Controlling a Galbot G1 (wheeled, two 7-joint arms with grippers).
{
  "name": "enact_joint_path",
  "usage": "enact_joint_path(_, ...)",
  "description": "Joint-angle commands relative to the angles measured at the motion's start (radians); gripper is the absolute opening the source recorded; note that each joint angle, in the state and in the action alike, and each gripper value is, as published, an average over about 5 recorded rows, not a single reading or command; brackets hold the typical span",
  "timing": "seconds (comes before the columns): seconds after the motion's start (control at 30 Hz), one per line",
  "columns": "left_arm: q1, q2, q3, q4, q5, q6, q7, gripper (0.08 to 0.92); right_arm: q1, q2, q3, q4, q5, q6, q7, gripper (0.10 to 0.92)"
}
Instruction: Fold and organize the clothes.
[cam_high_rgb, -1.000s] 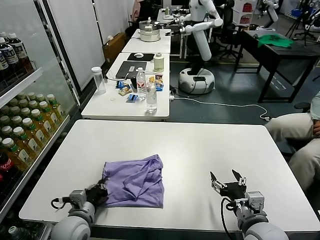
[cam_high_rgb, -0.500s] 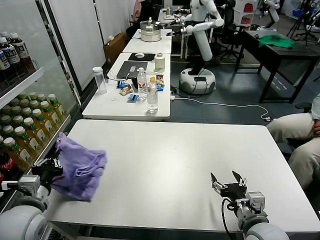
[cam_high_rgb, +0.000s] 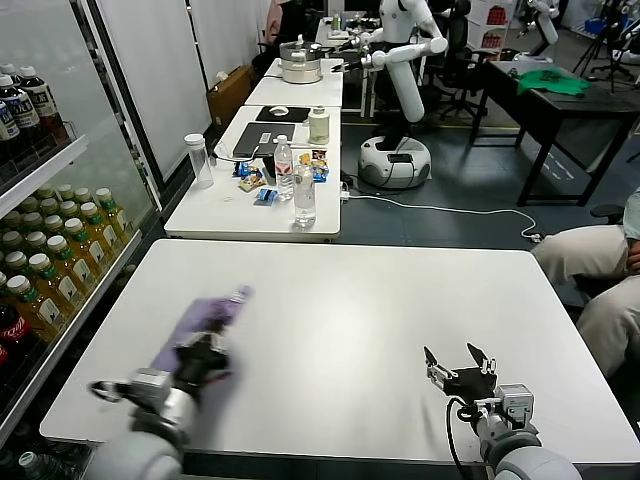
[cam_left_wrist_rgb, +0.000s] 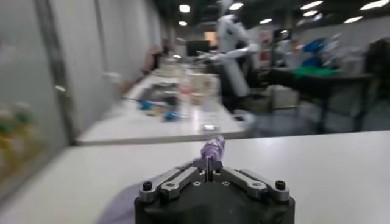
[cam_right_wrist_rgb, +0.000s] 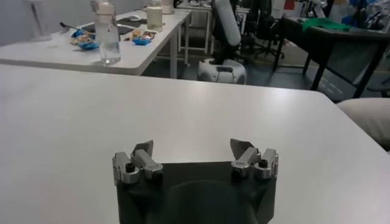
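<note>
left gripper (cam_high_rgb: 205, 352) clamped on T-shirt (cam_high_rgb: 200, 322), swung back from table (cam_high_rgb: 400, 300) edge | right gripper (cam_high_rgb: 458, 365) apart, idle | fold unfinished, shirt bunched

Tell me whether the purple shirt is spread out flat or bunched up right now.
Bunched up. The T-shirt is a narrow crumpled strip gripped by the left gripper, not laid flat on the table. The right gripper sits open, apart.
</note>
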Motion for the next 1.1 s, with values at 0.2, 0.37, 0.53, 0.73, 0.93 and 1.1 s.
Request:
enact_joint_path(0.2, -0.249, -0.278, 0.255, 0.193, 0.084, -0.101, -0.04, 0.204, 0.007, -0.027, 0.034, 0.006, 0.031, 0.0, -0.004, 0.823)
enact_joint_path(0.37, -0.211, -0.121, 0.114, 0.067, 0.1, -0.122, -0.025, 0.35, 0.049, -0.036, 0.025, -0.014, 0.04, 0.0, -0.006, 0.823)
enact_joint_path(0.53, -0.119, 0.021, -0.104, 0.03, 0.146, -0.182, 0.026, 0.497, 0.119, -0.017, -0.048, -0.056, 0.039, 0.0, -0.004, 0.823)
enact_joint_path(0.73, -0.019, 0.061, -0.2, 0.072, 0.23, -0.247, 0.052, 0.671, 0.251, 0.075, -0.253, -0.166, 0.036, -0.001, 0.012, 0.823)
enact_joint_path(0.93, 0.026, 0.023, -0.165, 0.074, 0.267, -0.262, 0.06, 0.807, 0.376, 0.188, -0.417, -0.326, 0.057, -0.001, 0.055, 0.823)
enact_joint_path(1.1, 0.037, 0.015, -0.164, 0.087, 0.27, -0.269, 0.058, 0.822, 0.435, 0.224, -0.468, -0.417, 0.084, -0.001, 0.068, 0.823)
